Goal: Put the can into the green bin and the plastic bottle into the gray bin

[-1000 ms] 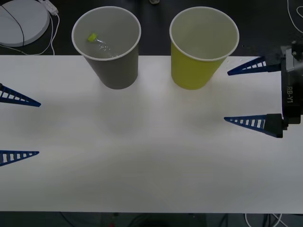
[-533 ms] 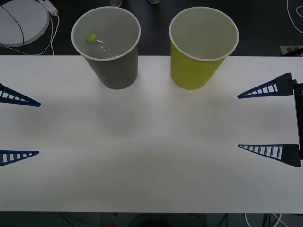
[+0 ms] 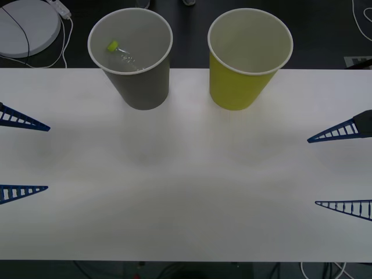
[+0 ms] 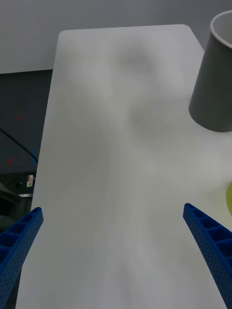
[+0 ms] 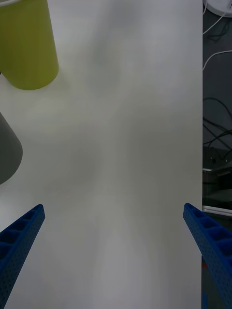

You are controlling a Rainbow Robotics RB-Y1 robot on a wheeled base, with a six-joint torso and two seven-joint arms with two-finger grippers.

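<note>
Bins stand side by side at the table's (image 3: 186,174) far edge: the gray bin (image 3: 139,87) with the plastic bottle (image 3: 121,53) lying inside, the green bin (image 3: 238,87) seemingly bare within. Left gripper (image 3: 23,156) at the left edge and right gripper (image 3: 343,171) at the right edge hover spread wide, holding nothing.

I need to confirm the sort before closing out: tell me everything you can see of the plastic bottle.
The small clear crinkled plastic bottle with a lime yellow-green screw cap lies tilted inside the large gray tapered paper cup, cap pointing up toward the cup's left inner wall. Its body looks transparent and creased, with no label visible. It rests against the cup's pale inside, below the white rim. Neither pincer touches it.
</note>
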